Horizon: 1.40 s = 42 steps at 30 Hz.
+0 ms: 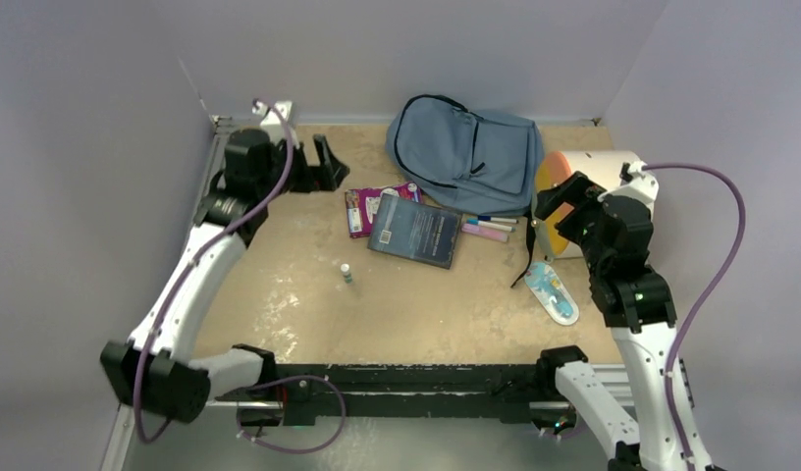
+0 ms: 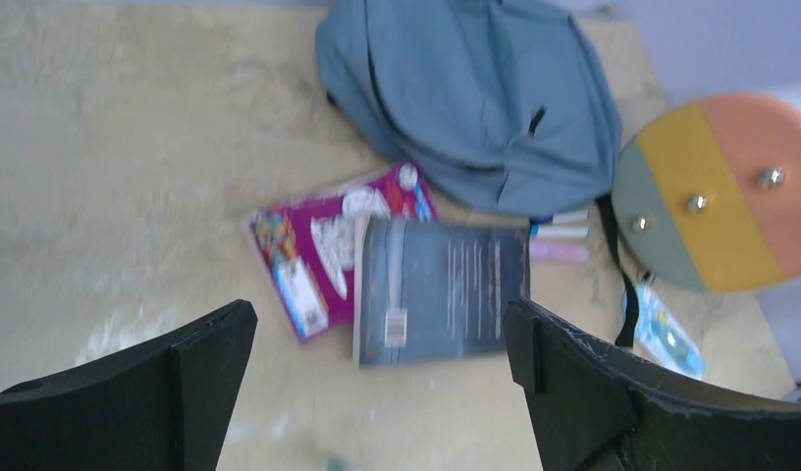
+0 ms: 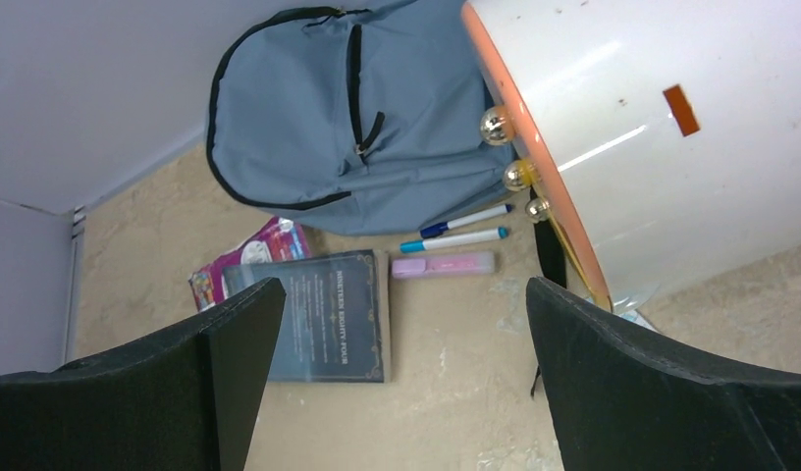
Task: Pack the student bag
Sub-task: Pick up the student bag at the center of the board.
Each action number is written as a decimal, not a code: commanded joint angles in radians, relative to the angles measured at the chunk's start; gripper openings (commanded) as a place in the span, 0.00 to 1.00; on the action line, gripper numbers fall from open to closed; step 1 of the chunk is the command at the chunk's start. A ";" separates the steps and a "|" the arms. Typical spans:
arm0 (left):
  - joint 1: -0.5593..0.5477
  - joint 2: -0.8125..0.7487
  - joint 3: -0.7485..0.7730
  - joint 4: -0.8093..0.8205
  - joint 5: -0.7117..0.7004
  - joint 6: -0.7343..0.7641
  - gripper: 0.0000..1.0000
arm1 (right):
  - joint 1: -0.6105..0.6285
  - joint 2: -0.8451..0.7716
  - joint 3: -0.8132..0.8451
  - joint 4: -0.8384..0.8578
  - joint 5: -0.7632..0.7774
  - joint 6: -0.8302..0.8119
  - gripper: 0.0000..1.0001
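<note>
At the far edge of the table (image 1: pixel 308 304), between the arms, lies the student bag (image 1: pixel 465 152).
Its long axis runs crosswise, top toward the left gripper (image 1: pixel 318 164); the right gripper (image 1: pixel 561 204) is nearer, just beside its base. Both grippers gape, empty.

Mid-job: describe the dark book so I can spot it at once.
Start at the grey-blue student bag at the far side of the table. In front of it lies the dark book, flat, overlapping a magenta packet on its left, pens to its right. It is the only dark slate rectangle, with pale lettering.
</note>
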 commanded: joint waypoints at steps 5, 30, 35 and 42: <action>-0.004 0.471 0.379 0.211 0.087 0.021 0.99 | 0.006 -0.100 -0.024 0.040 -0.082 0.019 0.95; -0.065 1.354 1.156 0.134 0.222 0.112 0.93 | 0.006 -0.091 -0.098 0.068 -0.179 0.044 0.93; -0.066 1.425 1.209 0.118 0.236 0.092 0.92 | 0.006 -0.089 -0.087 0.061 -0.178 0.041 0.93; -0.084 1.456 1.192 0.181 0.330 0.039 0.68 | 0.006 -0.088 -0.087 0.055 -0.193 0.038 0.93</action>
